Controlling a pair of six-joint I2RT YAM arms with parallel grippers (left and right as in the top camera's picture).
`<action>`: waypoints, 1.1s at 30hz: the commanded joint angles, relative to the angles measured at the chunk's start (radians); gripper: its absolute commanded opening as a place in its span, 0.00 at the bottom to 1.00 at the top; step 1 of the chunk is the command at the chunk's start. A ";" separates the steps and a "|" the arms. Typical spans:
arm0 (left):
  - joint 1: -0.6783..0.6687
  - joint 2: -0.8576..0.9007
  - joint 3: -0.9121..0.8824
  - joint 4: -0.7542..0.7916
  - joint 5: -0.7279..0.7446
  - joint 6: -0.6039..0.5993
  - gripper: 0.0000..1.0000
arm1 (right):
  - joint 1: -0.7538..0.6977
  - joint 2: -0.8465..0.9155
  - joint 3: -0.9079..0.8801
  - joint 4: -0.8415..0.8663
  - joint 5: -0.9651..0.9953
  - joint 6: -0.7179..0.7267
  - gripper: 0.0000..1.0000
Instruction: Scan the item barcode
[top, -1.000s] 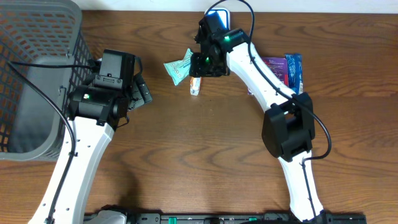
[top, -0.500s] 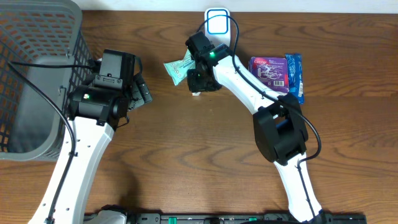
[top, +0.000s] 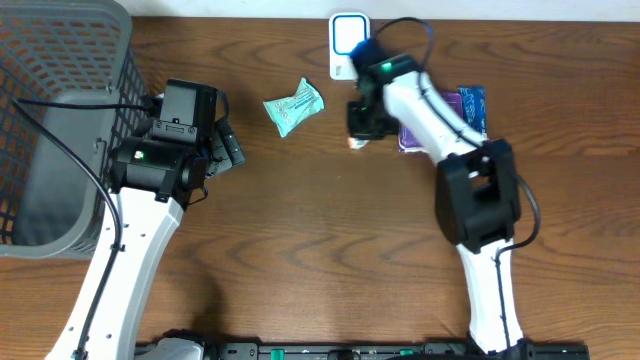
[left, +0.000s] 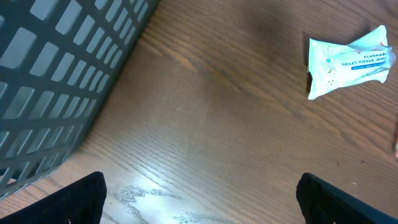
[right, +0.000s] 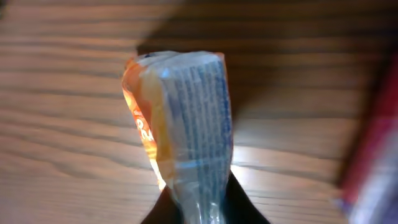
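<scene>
Right gripper pinches the orange-and-white plastic sachet by its end, near the white box scanner, likely to show its barcode, while the left gripper gapes wide and empty.

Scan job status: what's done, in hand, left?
Done: right gripper has the orange packet pinched. In hand: packet held near the scanner, not yet over it. Left: the scan itself; wipes pack and blue packet lie ungripped; left gripper open.

Orange-white packet, crinkled, fine print facing cam, pinched at one end, prob. upright; white blue-rimmed scanner near.
</scene>
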 joint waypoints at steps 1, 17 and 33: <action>0.003 0.002 0.002 -0.003 0.006 -0.008 0.98 | -0.061 -0.008 0.002 -0.041 -0.046 -0.050 0.32; 0.003 0.002 0.002 -0.003 0.006 -0.008 0.98 | -0.002 -0.008 0.229 -0.026 -0.171 -0.066 0.64; 0.003 0.002 0.002 -0.003 0.006 -0.008 0.98 | 0.180 0.060 0.088 0.504 -0.151 0.200 0.62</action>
